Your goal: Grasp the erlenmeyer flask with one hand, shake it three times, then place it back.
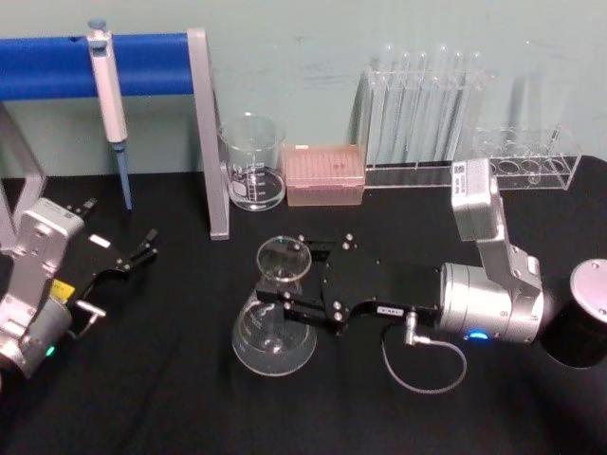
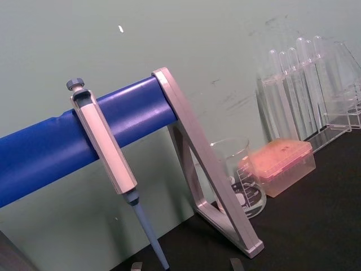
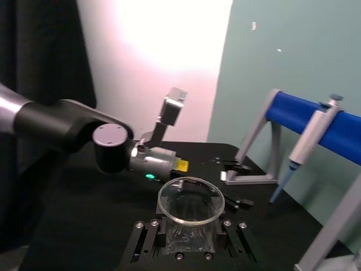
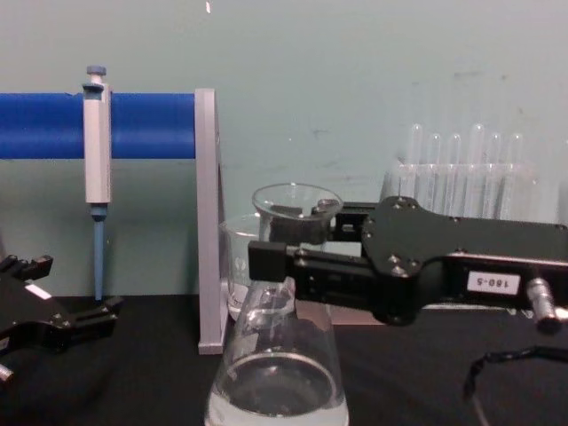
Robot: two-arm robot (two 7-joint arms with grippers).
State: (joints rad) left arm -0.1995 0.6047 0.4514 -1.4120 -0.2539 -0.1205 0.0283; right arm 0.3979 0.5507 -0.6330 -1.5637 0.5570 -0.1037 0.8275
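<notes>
Erlenmeyer flask (image 1: 273, 343) seemingly in level gripper (image 1: 287, 275)

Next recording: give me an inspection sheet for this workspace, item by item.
Surface: black cloth, no spills seen.
Job's things: erlenmeyer flask, some clear liquid inside, held up off the table, nearer the robot than the beaker.
Clutter: beaker, pink tip box, test tube rack, pipette hanging on the blue bar.
Grippers: right gripper shut on the flask's neck; left gripper open, parked at the left.
Cables: grey loop at the right wrist, low over the cloth.
Surroundings: pale green wall; white wall section and dark curtain beside it.
</notes>
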